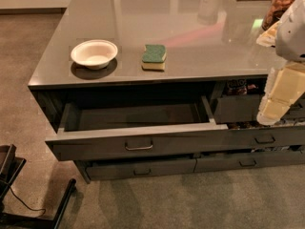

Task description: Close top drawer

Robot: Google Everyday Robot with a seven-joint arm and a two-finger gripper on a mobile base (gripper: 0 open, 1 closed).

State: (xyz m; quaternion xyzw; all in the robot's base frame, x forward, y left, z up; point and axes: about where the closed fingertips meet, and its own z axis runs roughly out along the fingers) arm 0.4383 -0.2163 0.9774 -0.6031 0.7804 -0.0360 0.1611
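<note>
Bowl [94, 54], white, upper left on grey surface [200, 32]; green-and-yellow sponge [154, 57] near its right, apart. Top drawer [90, 149] below, centre-left of frame, pulled well out, dark tray exposed, bracket handle [139, 146] mid-front. Gripper [272, 108] at right edge, in front of the narrower drawers [238, 109]; whether spread or closed, cannot tell.

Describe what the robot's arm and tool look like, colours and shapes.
The arm is a smooth, rounded white shell at the picture's right edge. Below it the tool, in front of the right-hand drawers, is cream-white and blocky, with flat-sided segments. No cables or markings show.
</note>
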